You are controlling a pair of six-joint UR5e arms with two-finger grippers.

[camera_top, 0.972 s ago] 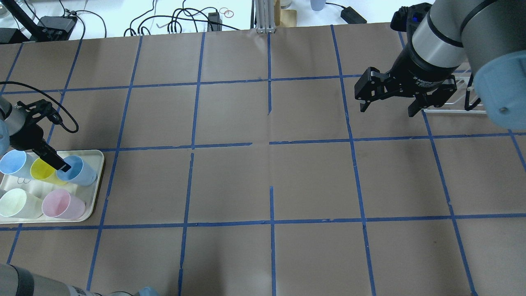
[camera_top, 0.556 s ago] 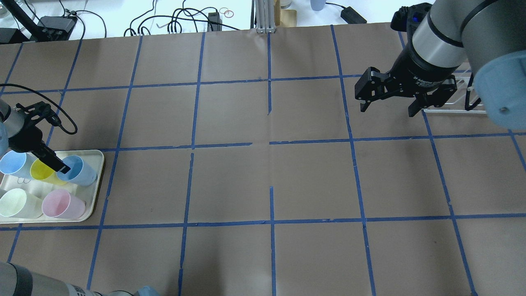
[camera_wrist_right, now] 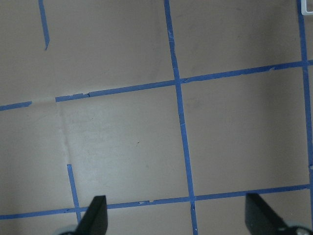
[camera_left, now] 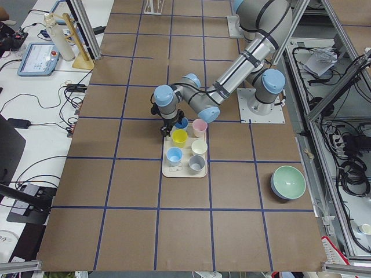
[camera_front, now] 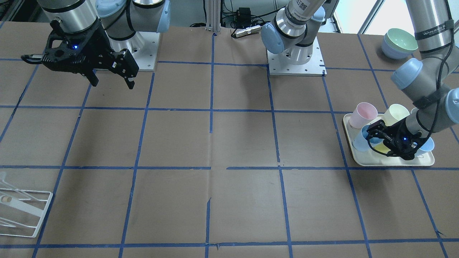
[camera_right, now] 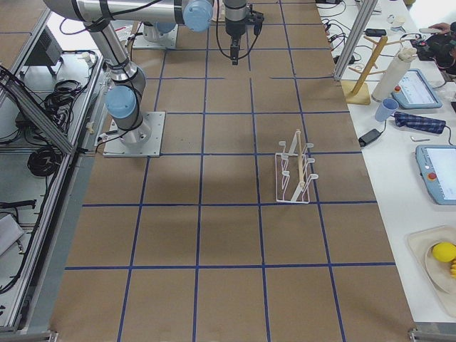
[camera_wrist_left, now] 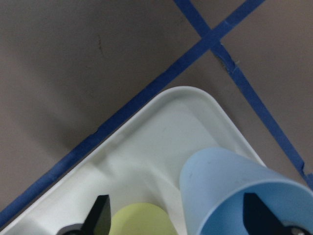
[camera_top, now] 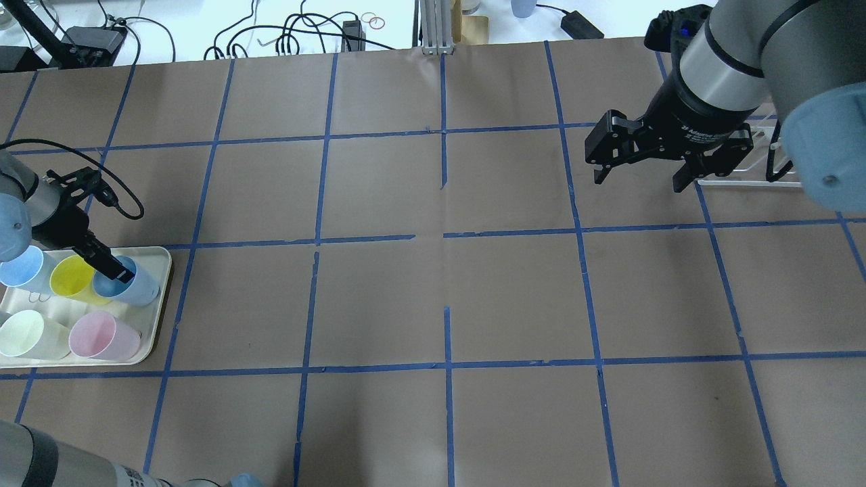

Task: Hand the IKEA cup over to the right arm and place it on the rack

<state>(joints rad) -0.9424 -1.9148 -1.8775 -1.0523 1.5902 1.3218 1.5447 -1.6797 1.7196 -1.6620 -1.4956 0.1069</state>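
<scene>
The IKEA cup (camera_top: 132, 285), a pale blue tumbler, stands upright at the right corner of the cream tray (camera_top: 161, 297); it also shows in the front view (camera_front: 359, 141) and the left wrist view (camera_wrist_left: 225, 183). My left gripper (camera_top: 105, 269) is open and straddles the cup's wall. One finger (camera_wrist_left: 257, 215) is inside the cup, the other (camera_wrist_left: 100, 215) is outside, by the yellow cup (camera_top: 71, 277). My right gripper (camera_top: 639, 180) is open and empty, hovering over the far right of the table. The white wire rack (camera_front: 21, 211) stands beyond it, partly hidden by the right arm in the overhead view.
The tray also holds a second blue cup (camera_top: 20, 267), a pale green cup (camera_top: 27, 333) and a pink cup (camera_top: 101, 336), all close together. A green bowl (camera_front: 400, 41) sits near the left arm's base. The brown table has blue tape lines.
My left gripper has shifted a little to the right over the tray, its finger sitting further inside the blue cup. The cup and the right arm have not moved.
</scene>
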